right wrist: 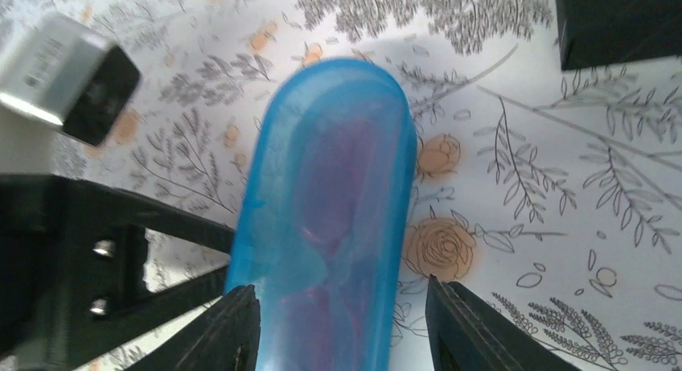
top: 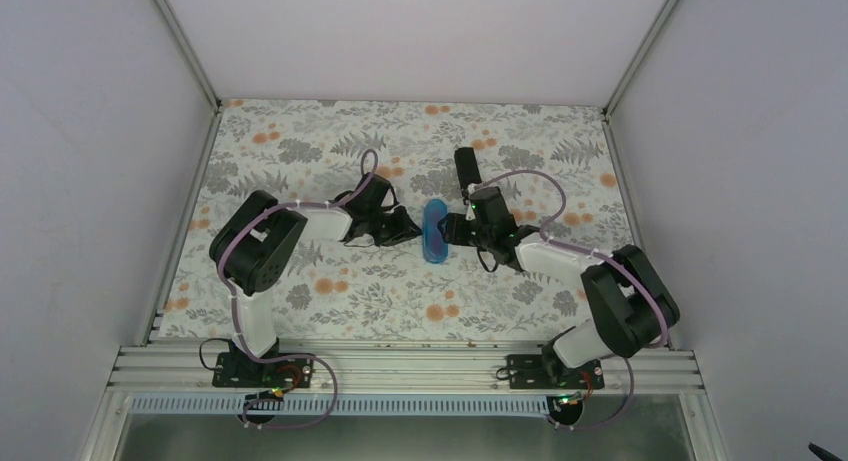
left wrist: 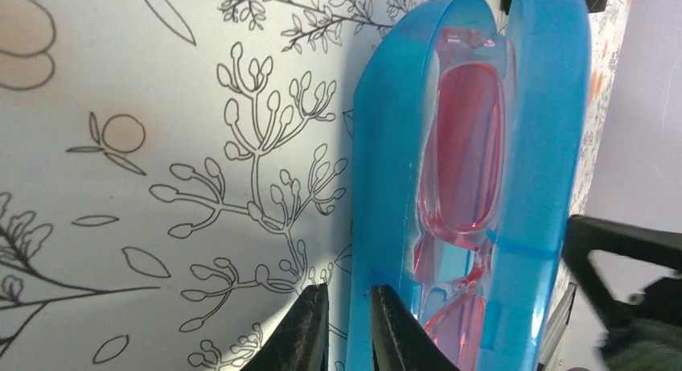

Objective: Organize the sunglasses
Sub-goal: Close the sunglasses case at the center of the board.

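Observation:
The blue case (top: 434, 231) lies mid-table between both grippers, its two halves ajar. In the left wrist view the pink sunglasses (left wrist: 462, 162) sit folded inside the blue case (left wrist: 386, 146). My left gripper (left wrist: 350, 327) is at the case's left edge, jaws nearly together. In the right wrist view the case (right wrist: 330, 210) shows the sunglasses as a purple shape through its shell. My right gripper (right wrist: 342, 323) is open and straddles the case; its left finger touches the case and its right finger stands apart.
A black block (top: 465, 168) stands on the floral tablecloth (top: 300, 141) just behind the right gripper and shows in the right wrist view (right wrist: 615, 25). The left arm's gripper body (right wrist: 72, 258) is close on the case's left side. White walls enclose the table.

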Motion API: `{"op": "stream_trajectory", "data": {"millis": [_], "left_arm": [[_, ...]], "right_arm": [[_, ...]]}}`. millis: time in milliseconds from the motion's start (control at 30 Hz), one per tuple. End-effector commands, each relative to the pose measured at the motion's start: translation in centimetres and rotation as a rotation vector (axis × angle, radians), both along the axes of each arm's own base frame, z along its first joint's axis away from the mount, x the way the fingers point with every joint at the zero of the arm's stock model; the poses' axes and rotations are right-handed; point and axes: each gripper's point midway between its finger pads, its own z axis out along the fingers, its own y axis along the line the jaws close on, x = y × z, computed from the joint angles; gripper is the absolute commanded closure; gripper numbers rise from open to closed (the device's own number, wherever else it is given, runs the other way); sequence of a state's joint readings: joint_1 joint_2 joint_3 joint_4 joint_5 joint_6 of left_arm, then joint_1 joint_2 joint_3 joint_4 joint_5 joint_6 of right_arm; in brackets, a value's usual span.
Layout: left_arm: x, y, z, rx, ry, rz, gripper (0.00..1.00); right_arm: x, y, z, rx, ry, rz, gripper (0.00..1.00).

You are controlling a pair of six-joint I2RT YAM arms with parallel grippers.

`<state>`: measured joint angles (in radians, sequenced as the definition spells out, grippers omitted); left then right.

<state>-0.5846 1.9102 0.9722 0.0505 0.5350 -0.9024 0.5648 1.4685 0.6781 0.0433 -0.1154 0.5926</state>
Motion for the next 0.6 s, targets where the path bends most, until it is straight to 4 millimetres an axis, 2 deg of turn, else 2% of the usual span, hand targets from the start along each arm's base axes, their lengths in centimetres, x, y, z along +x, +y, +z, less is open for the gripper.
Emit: {"op": "stream_trajectory", "data": {"millis": [0,167,367,467,567], "left_arm": [[0.9,-0.6,1.5,-0.043,-0.035,-0.003,0.85],[0.6,-0.5,0.4,-0.021,0.001,-0.007,0.85],[0.7,-0.3,0.1,-0.003,0.009,-0.003,0.85],[1.1,0.2,0.6,0.020,-0.018,0.025,0.86],[1.8,0.8,2.3,0.001,-0.079,0.071,0.86]], "right_arm": [[-1.1,0.3,-2.5,0.009,0.092,0.039,0.45],[-1.4,0.6,-4.1,0.011,0.146,0.068,0.43],[-1.9,0.1,-5.8,-0.004,0.205,0.065,0.43],[-2.2,-0.3,-6.7,-0.023,0.232,0.058,0.44],[-2.3,-0.7,-7.1,-0.032,0.249,0.047,0.46]]}}
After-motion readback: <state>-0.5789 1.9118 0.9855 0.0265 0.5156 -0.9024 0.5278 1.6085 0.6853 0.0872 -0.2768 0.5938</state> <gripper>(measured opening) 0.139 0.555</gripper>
